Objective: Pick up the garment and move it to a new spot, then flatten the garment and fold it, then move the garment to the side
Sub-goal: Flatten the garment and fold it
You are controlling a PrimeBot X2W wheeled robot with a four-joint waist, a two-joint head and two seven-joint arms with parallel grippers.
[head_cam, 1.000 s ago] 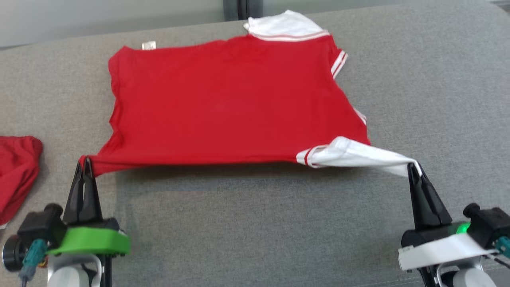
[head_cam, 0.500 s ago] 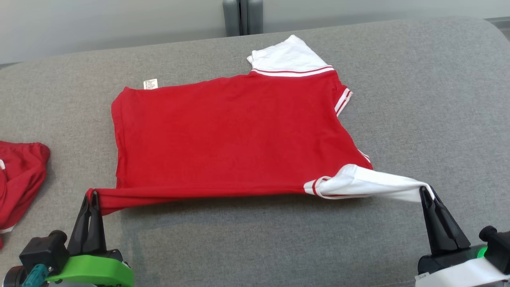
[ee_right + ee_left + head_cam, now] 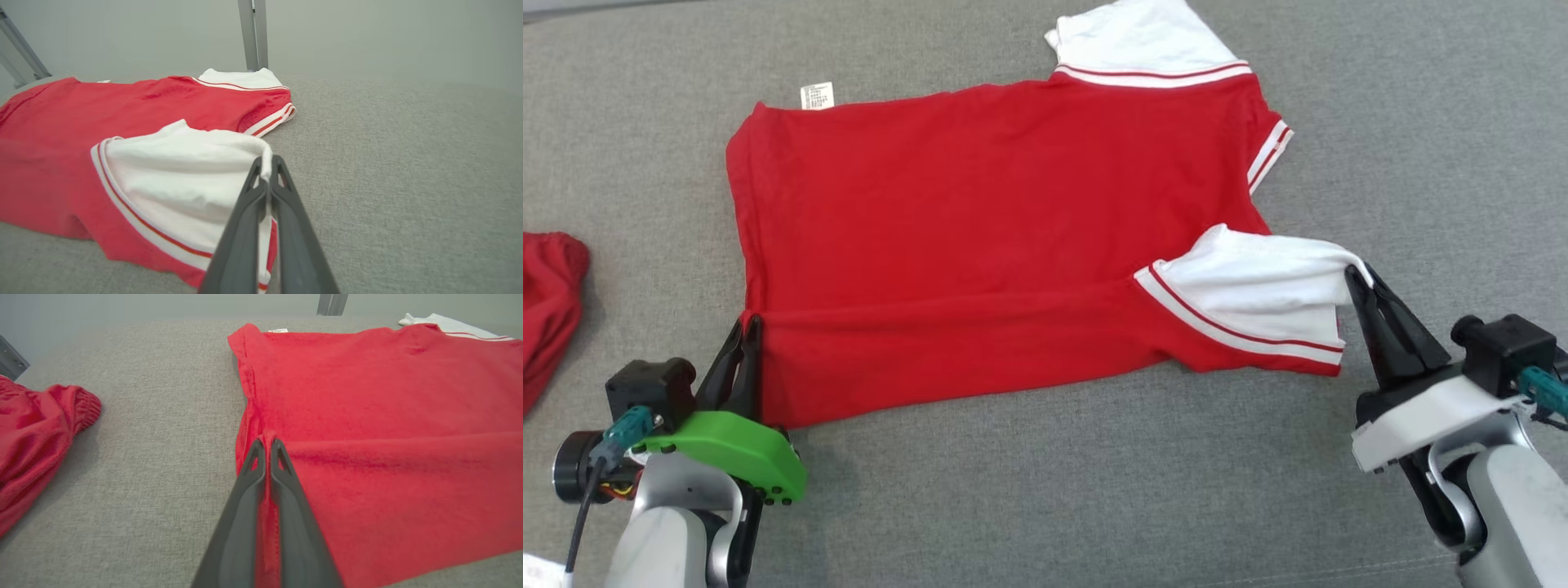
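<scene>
Grey fabric-covered surface [image 3: 1421,122]: largest item, carries all else. Red garment [image 3: 980,204]: short-sleeved top w/ white sleeves, spread near centre of surface, hem end to robot's left, sleeve end to its right, body mostly flat. One crease runs across the body from the left edge toward the near sleeve; a band of red fabric lies on the robot's side of that crease. Second red cloth [image 3: 547,310]: bunched at far left of surface, well apart from garment, gathered edge seen in left wrist view. Left gripper [image 3: 747,322], green mount: jaws closed tight, pinching red fabric at garment's left edge, right where the crease starts; fabric visible between the fingers in left wrist view. Right gripper [image 3: 1354,273], white mount: jaws closed tight on end of near sleeve [image 3: 1250,294], white cloth caught between the fingers, sleeve bunched and raised at the pinch, red-striped cuff band lying over the red body. Far sleeve [image 3: 1143,37]: flat at the far edge, not touched by either gripper. Care label [image 3: 817,95]: small white tag sticking out past far edge nr the hem corner, print too small to read.
</scene>
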